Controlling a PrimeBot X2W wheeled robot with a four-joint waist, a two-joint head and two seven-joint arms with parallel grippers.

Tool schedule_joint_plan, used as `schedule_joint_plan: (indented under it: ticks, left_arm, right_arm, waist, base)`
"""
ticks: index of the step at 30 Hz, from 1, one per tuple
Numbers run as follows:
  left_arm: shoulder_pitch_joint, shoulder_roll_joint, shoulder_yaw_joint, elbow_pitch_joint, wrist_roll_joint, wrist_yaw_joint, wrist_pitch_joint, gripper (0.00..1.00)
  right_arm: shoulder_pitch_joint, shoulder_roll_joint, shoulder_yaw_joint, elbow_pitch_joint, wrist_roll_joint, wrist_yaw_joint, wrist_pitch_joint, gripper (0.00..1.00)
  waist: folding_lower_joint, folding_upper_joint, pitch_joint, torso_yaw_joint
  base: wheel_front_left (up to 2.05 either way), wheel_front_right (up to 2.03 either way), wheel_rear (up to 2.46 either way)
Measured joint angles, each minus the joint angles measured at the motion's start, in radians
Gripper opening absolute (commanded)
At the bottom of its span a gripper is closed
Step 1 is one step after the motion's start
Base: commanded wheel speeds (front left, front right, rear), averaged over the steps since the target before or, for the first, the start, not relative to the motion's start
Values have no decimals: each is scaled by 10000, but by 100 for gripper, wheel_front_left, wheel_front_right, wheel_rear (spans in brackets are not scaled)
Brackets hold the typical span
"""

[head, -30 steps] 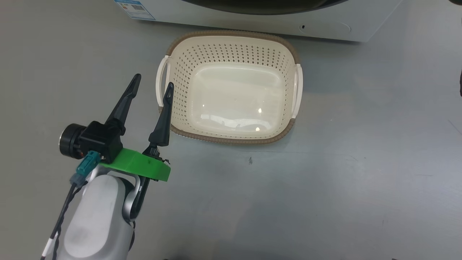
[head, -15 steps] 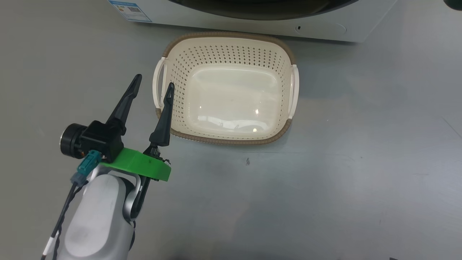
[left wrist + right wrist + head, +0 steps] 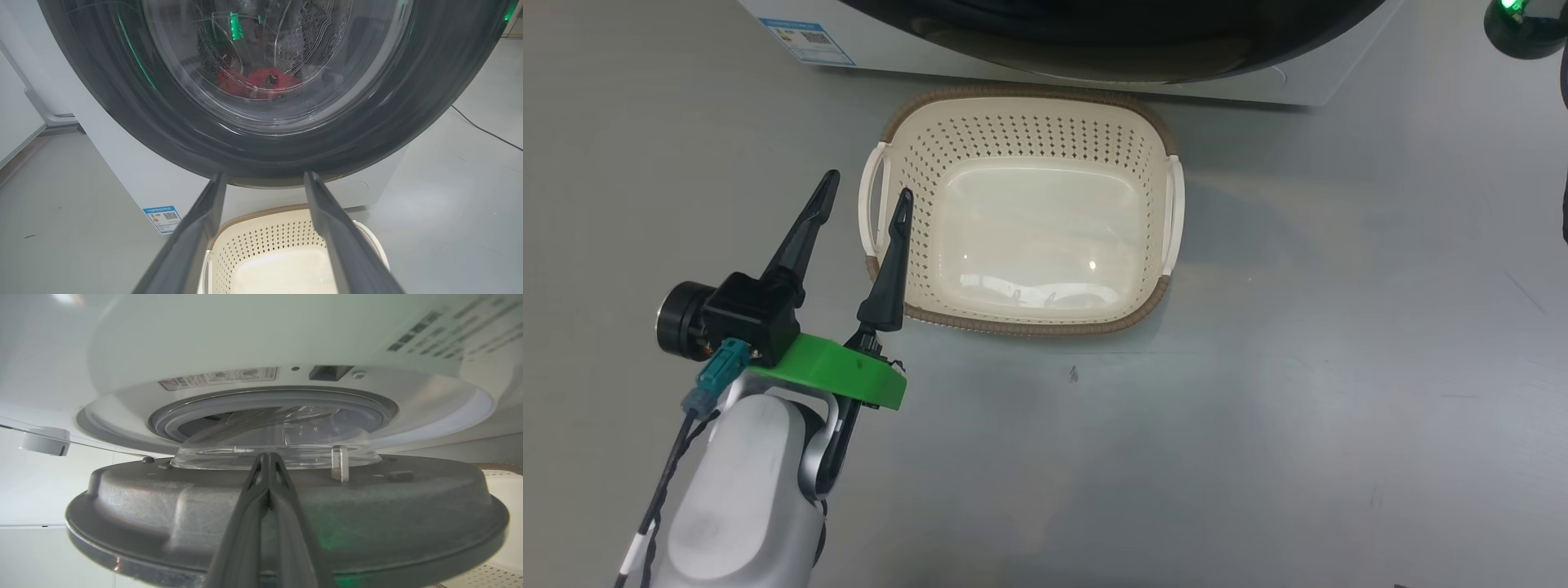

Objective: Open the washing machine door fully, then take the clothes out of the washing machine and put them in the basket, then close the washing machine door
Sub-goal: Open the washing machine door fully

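Observation:
The washing machine [image 3: 890, 53] stands at the top of the head view, with the black rim of the washing machine door [image 3: 1111, 41] hanging ajar over its front. The empty cream basket [image 3: 1013, 322] sits on the floor just below. My left gripper [image 3: 868, 185] is open beside the basket's left handle and holds nothing. Along its fingers I see the door [image 3: 122, 102] and red clothes [image 3: 261, 81] through the glass. My right gripper [image 3: 267, 457] is shut, lying against the door's grey inner face [image 3: 163, 514] below the glass bowl [image 3: 265, 445].
The grey rubber ring [image 3: 204, 412] of the drum opening shows behind the bowl. A blue label [image 3: 805, 41] marks the machine's lower left corner. Grey floor spreads on both sides of the basket. A black cable [image 3: 486, 130] runs over the floor at the right.
The head camera has moved, shifting the whole picture. The black door rim now reaches farther out over the machine's front toward the basket. My left gripper stays open in the same place.

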Motion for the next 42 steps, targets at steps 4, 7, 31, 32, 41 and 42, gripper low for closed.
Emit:
schedule_joint_plan:
  ticks: [4, 7, 31, 32, 41, 42]
  left_arm:
    - [6, -2, 52, 46, 44, 0, 0, 100]
    - [12, -4, 67, 92, 46, 0, 0, 100]
    - [549, -2, 194, 424, 46, 12, 0, 100]
    - [593, 0, 194, 447, 46, 12, 0, 100]
    - [1013, 2, 213, 646, 48, 96, 0, 100]
    - [1058, 4, 213, 658, 48, 96, 0, 100]
  right_arm:
    - [256, -2, 111, 2, 0, 77, 245, 0]
    - [493, 4, 148, 0, 46, 161, 410, 0]
    - [2540, 955, 602, -100, 523, 606, 1227, 0]
    - [2635, 984, 612, -105, 525, 619, 1244, 0]
    - [3490, 1289, 819, -121, 644, 679, 1475, 0]
    - [3581, 1312, 867, -125, 662, 679, 1526, 0]
  waist:
    - [0, 0, -119, -63]
    - [0, 0, -221, -102]
    - [0, 0, -1514, -332]
    - [0, 0, -1582, -333]
    - [0, 0, -2236, -325]
    - [0, 0, -2311, -323]
  base:
    - [0, 0, 0]
    - [0, 0, 0]
    - [0, 0, 0]
    - [0, 0, 0]
    - [0, 0, 0]
    - [0, 0, 0]
